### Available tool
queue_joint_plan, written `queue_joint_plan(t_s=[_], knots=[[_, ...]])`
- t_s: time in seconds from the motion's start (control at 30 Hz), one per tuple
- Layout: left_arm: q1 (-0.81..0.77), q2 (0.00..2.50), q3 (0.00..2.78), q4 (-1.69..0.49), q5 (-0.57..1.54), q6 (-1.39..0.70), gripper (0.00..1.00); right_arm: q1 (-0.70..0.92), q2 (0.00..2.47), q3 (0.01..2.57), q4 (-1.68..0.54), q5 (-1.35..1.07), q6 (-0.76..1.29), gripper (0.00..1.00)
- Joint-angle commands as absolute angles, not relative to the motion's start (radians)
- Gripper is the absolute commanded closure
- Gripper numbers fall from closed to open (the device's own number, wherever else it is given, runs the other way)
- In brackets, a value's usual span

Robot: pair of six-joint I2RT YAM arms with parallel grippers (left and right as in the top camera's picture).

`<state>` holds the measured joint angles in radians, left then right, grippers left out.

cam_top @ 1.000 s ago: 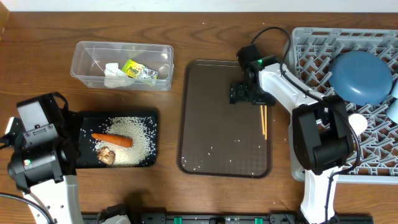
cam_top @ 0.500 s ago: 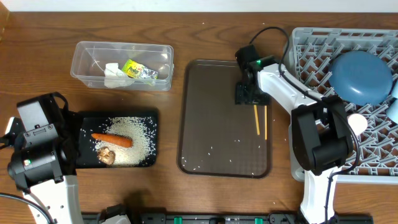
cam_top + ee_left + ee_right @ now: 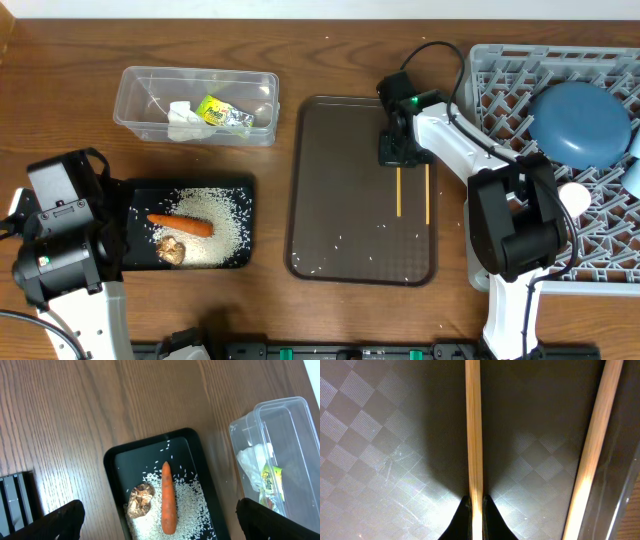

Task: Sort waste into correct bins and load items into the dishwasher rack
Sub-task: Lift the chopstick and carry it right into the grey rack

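My right gripper [image 3: 476,510] is shut on one wooden chopstick [image 3: 474,435] lying on the dark-brown serving tray [image 3: 340,200]. The second chopstick [image 3: 427,195] lies parallel to it on the right, near the tray's edge. My left gripper [image 3: 162,527] hangs open above the black tray [image 3: 150,447], which holds a carrot [image 3: 168,500], a brown lump [image 3: 141,501] and rice [image 3: 220,235]. The clear tub [image 3: 195,105] holds a white tissue [image 3: 182,120] and a yellow-green wrapper [image 3: 224,113]. The grey dishwasher rack [image 3: 500,90] at the right carries a round blue bowl [image 3: 578,122].
A white cup [image 3: 575,197] and a pale-blue cup [image 3: 632,175] sit in the rack's right part. A few rice grains [image 3: 325,255] lie scattered on the serving tray. The right arm reaches in from the front edge, over the rack's left part.
My right gripper has shut on one chopstick. That chopstick has shifted left, away from the other one. The left arm has not moved.
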<state>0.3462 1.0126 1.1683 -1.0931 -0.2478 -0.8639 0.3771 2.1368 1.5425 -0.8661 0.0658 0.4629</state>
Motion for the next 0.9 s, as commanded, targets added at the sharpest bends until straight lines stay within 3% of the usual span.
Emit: queue_joint_plan(t_s=[0.0, 0.53, 0.87], knots=[[0.352, 1.014, 1.169, -1.095, -0.274, -0.858, 0.02, 0.381, 2.147, 1.539, -0.868, 0.074, 0.483, 0.99], [0.352, 1.014, 1.169, -1.095, -0.274, -0.858, 0.02, 0.321, 1.918, 1.539, -0.948, -0.060, 0.374, 0.99], [0.352, 1.014, 1.169, -1.095, -0.274, -0.858, 0.02, 0.079, 1.651, 1.539, -0.958, -0.061, 0.214, 0.99]])
